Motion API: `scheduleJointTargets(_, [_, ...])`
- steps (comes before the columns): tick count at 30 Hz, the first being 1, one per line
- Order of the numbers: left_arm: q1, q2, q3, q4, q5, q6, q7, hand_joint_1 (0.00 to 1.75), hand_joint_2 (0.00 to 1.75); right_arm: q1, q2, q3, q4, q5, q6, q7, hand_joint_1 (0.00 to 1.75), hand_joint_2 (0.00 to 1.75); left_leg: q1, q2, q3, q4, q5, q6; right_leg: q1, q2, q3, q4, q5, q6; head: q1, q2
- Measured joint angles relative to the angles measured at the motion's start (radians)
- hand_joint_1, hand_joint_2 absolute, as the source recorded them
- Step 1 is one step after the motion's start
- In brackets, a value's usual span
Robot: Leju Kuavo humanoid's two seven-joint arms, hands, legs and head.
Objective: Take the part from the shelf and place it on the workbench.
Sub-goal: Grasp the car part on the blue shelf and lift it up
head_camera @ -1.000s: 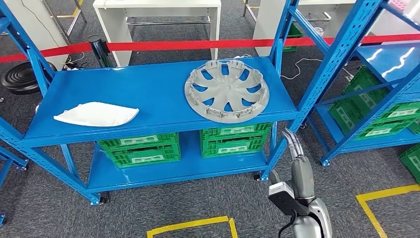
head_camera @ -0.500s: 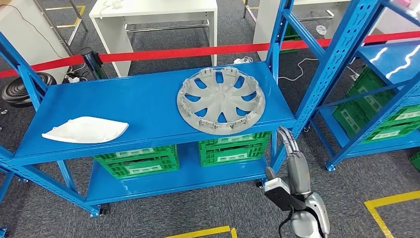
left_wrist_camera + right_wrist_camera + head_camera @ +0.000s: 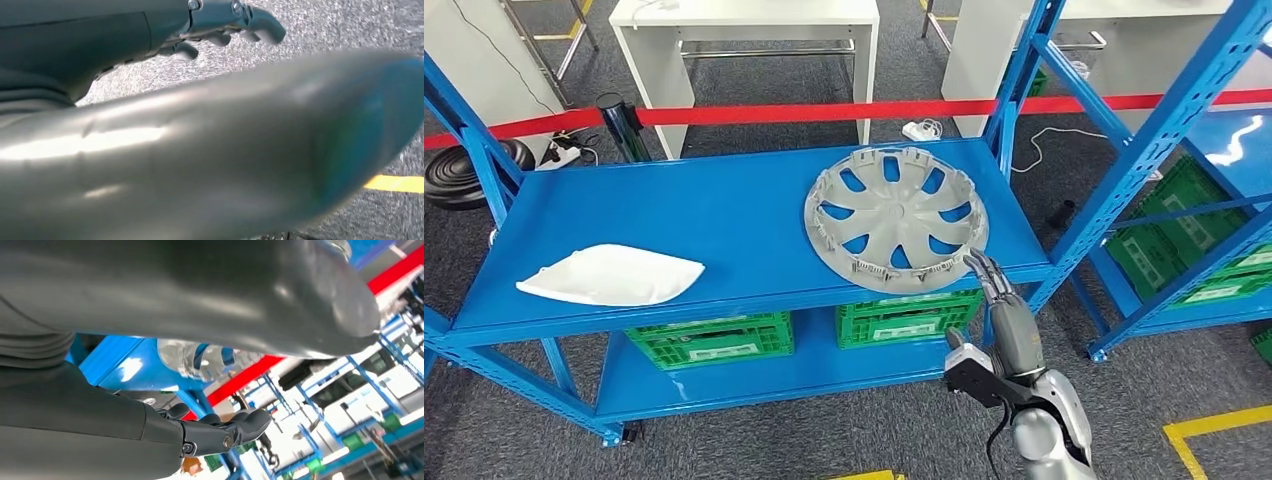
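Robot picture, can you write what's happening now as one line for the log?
phase: reaching | right hand: open, near hubcap rim, not touching | hubcap: flat on blue shelf | left hand: holds nothing

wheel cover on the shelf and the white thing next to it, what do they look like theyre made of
Wheel cover: probably moulded plastic with a matt silver-grey finish, judging by its thin spokes and small clip tabs around the rim. White part: smooth, matt, thin curved shell, likely plastic too, though it could be foam or fabric. Shelf: glossy blue painted metal.
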Motion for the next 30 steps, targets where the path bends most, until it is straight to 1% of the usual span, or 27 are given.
scheduleJointTargets(1, [0.000,0.000,0.000,0.000,-0.005,-0.001,0.004,0.00,0.00,-0.007,-0.007,0.007,0.018,-0.003,0.008,-0.001,0.00,0.44,0.000,-0.001,0.003,0.000,-0.004,0.001,-0.001,0.000,-0.032,0.034,-0.014,0.002,0.000,0.000])
scheduleJointTargets(2, [0.001,0.000,0.000,0.000,-0.009,-0.004,0.010,0.00,0.00,-0.016,-0.015,0.015,0.037,-0.008,0.020,0.001,0.00,0.00,0.000,-0.002,0.008,0.000,-0.009,0.001,-0.001,0.000,-0.050,0.038,-0.007,0.001,0.000,0.000])
scheduleJointTargets(3, [0.001,0.000,-0.001,0.000,-0.012,-0.006,0.015,0.00,0.00,-0.028,-0.023,0.024,0.059,-0.014,0.034,0.006,0.00,0.00,0.000,-0.002,0.014,0.000,-0.014,0.000,-0.001,0.000,-0.049,0.006,0.023,-0.001,0.000,0.000])
scheduleJointTargets(4, [0.001,-0.001,-0.001,0.000,-0.016,-0.009,0.018,0.00,0.00,-0.043,-0.031,0.032,0.081,-0.020,0.048,0.015,0.00,0.00,-0.001,-0.003,0.022,0.000,-0.018,-0.001,-0.001,0.000,-0.032,-0.057,0.071,-0.005,0.000,0.000])
scheduleJointTargets(5, [0.001,-0.002,-0.002,0.000,-0.022,-0.014,0.017,0.00,0.00,-0.061,-0.040,0.042,0.107,-0.023,0.058,0.024,0.00,0.00,-0.001,-0.003,0.026,-0.001,-0.023,-0.002,0.000,-0.001,-0.010,-0.123,0.112,-0.011,0.000,0.000])
scheduleJointTargets(6, [0.000,-0.004,-0.004,0.001,-0.029,-0.019,0.013,0.00,0.00,-0.082,-0.049,0.051,0.135,-0.025,0.063,0.029,0.00,0.00,-0.001,-0.003,0.030,-0.001,-0.026,-0.005,0.004,-0.001,0.006,-0.176,0.126,-0.016,0.000,0.000])
scheduleJointTargets(7, [0.000,-0.006,-0.007,0.001,-0.040,-0.026,0.010,0.00,0.00,-0.103,-0.058,0.061,0.161,-0.025,0.065,0.032,0.00,0.00,-0.001,-0.003,0.030,-0.002,-0.029,-0.010,0.008,-0.001,0.018,-0.209,0.131,-0.022,0.000,0.000])
scheduleJointTargets(8, [0.000,-0.007,-0.013,0.002,-0.054,-0.032,0.007,0.00,0.00,-0.121,-0.068,0.073,0.185,-0.022,0.066,0.033,0.00,0.44,-0.002,-0.003,0.030,0.001,-0.028,-0.016,0.010,0.000,0.021,-0.222,0.129,-0.027,0.000,0.000])
scheduleJointTargets(9, [0.000,-0.008,-0.020,0.002,-0.066,-0.035,0.006,0.00,0.00,-0.139,-0.076,0.085,0.206,-0.017,0.067,0.032,0.00,0.87,-0.004,-0.004,0.029,0.002,-0.029,-0.021,0.011,0.000,0.024,-0.227,0.131,-0.029,0.001,0.000])
scheduleJointTargets(11, [0.002,-0.009,-0.032,0.003,-0.079,-0.038,0.004,0.00,0.00,-0.178,-0.089,0.114,0.244,-0.006,0.071,0.031,0.00,1.75,-0.006,-0.002,0.036,-0.002,-0.035,-0.011,0.010,0.003,0.035,-0.235,0.155,-0.028,-0.001,0.000])
scheduleJointTargets(13, [-0.001,-0.009,-0.038,0.003,-0.078,-0.037,-0.005,0.00,0.00,-0.232,-0.097,0.152,0.292,0.006,0.079,0.031,0.00,1.75,-0.005,0.001,0.047,-0.018,-0.041,-0.007,0.010,0.005,0.041,-0.235,0.154,-0.028,-0.002,0.000])
scheduleJointTargets(14, [-0.002,-0.010,-0.041,0.003,-0.082,-0.036,-0.010,0.00,0.00,-0.261,-0.100,0.174,0.320,0.014,0.083,0.032,0.00,1.75,-0.005,0.001,0.051,-0.022,-0.038,-0.015,0.010,0.006,0.042,-0.235,0.153,-0.031,-0.002,0.000])
scheduleJointTargets(15, [-0.003,-0.011,-0.046,0.003,-0.088,-0.036,-0.013,0.00,0.00,-0.288,-0.101,0.196,0.348,0.022,0.085,0.033,0.00,1.75,-0.006,0.002,0.055,-0.027,-0.038,-0.019,0.009,0.007,0.043,-0.235,0.152,-0.033,-0.003,0.000])
scheduleJointTargets(19, [0.000,-0.015,-0.069,0.003,-0.112,-0.025,-0.013,0.00,0.00,-0.371,-0.107,0.274,0.443,0.047,0.080,0.039,0.00,1.75,-0.006,0.000,0.060,-0.036,-0.034,-0.026,0.009,0.006,0.044,-0.235,0.150,-0.038,-0.003,0.000])
scheduleJointTargets(25, [0.001,-0.034,-0.084,0.006,-0.116,-0.001,-0.005,0.00,0.00,-0.452,-0.132,0.360,0.541,0.084,0.047,0.038,0.00,1.75,-0.006,-0.001,0.061,-0.040,-0.032,-0.032,0.009,0.005,0.044,-0.235,0.149,-0.040,-0.002,0.000])
scheduleJointTargets(30, [0.001,-0.039,-0.085,0.009,-0.115,0.013,0.042,0.00,0.00,-0.489,-0.148,0.397,0.595,0.087,0.036,0.033,0.00,1.75,-0.006,-0.001,0.061,-0.040,-0.032,-0.032,0.007,0.005,0.045,-0.236,0.149,-0.040,-0.002,0.000])
